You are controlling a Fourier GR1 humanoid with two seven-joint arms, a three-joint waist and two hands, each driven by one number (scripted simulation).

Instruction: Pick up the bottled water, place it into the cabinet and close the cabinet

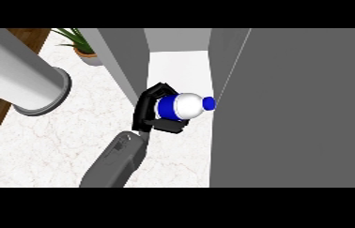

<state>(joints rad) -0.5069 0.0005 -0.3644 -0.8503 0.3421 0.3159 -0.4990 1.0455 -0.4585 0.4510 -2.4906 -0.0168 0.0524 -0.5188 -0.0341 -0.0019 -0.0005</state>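
The bottled water (186, 106) has a white body, a blue label and a blue cap. It lies on its side, cap pointing right, almost touching the edge of the large grey cabinet door (291, 124). My left hand (151, 110) is shut on the bottle's base end, black fingers wrapped round it, with the grey forearm (116, 161) rising from the lower edge. The bottle hangs at the mouth of the open cabinet, whose pale inside (179, 63) shows just beyond it. The right hand does not show.
A grey cabinet panel (126, 67) stands left of the opening. A thick grey cylinder with a flanged end (38, 88) slants over the white marble counter (62, 138) at the left. A potted plant (81, 48) sits at the back left.
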